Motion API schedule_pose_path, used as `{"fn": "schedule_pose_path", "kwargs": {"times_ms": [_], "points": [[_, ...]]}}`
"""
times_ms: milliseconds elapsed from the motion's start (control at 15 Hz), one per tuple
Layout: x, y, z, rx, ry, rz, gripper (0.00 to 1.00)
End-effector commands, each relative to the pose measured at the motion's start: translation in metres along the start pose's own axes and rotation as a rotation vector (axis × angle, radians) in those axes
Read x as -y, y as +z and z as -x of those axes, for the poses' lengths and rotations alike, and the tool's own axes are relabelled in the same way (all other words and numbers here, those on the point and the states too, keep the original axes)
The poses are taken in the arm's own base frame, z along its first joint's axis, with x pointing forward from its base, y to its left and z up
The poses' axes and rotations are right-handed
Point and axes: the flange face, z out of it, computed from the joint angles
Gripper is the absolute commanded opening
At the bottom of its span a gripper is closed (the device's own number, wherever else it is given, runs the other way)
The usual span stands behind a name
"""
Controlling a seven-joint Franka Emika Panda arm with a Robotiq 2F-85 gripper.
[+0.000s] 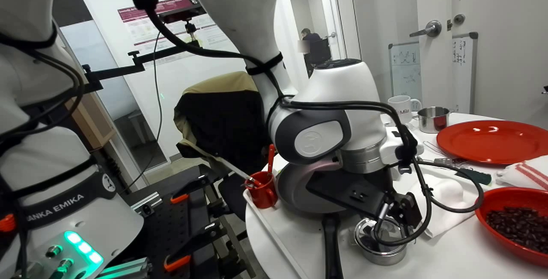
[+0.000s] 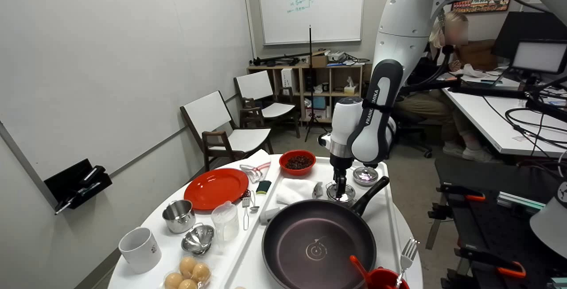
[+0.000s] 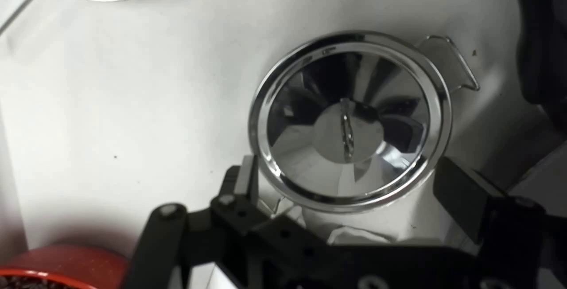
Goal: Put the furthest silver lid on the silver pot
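The pot [image 1: 385,258] is a small round steel one, super shiny, with a lid [image 3: 330,136] sitting on top. From the wrist view that lid is basically a mirror: polished rim, a ring of dark and pale reflections, a plain disc in the middle and a thin loop [image 3: 347,125] across the disc. It looks roughly centred on the pot, and a bent wire handle [image 3: 462,62] pokes out past the rim. The pot's on the white tray [image 2: 384,229] that takes up part of the tabletop [image 2: 138,283], near the black handle of the pan [image 2: 319,231] and not far from the white cloth [image 2: 296,189]. Now the hand [image 3: 347,165]: it's down at the pot and spread really wide, fingers [image 3: 460,196] well apart with one on either side of the lid, so the loop lines up with the gap and both fingers are well clear of it. In the wrist view one fingertip meets the edge of the rim, but I can't tell if that's actual contact or just overlap from the camera angle. In an exterior view a black cable [image 1: 398,243] swings across the pot and hides a bit of the top. There's also what looks like another lid [image 2: 365,175] on the tray near the pot, can't tell what's under it, plus a red bowl [image 2: 297,172] of dark beans.
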Motion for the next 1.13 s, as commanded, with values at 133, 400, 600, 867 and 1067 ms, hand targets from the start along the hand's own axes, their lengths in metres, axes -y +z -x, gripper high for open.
{"fn": "schedule_pose_path", "kwargs": {"times_ms": [133,400,600,867,1067], "points": [[0.011,-0.068,0.010,-0.041,0.000,0.018,1.00],[0.038,-0.112,0.025,-0.079,-0.049,0.016,1.00],[0.064,-0.133,0.033,-0.121,-0.091,0.009,1.00],[0.064,-0.126,0.027,-0.106,-0.070,0.000,1.00],[0.063,-0.127,0.030,-0.106,-0.071,0.002,1.00]]}}
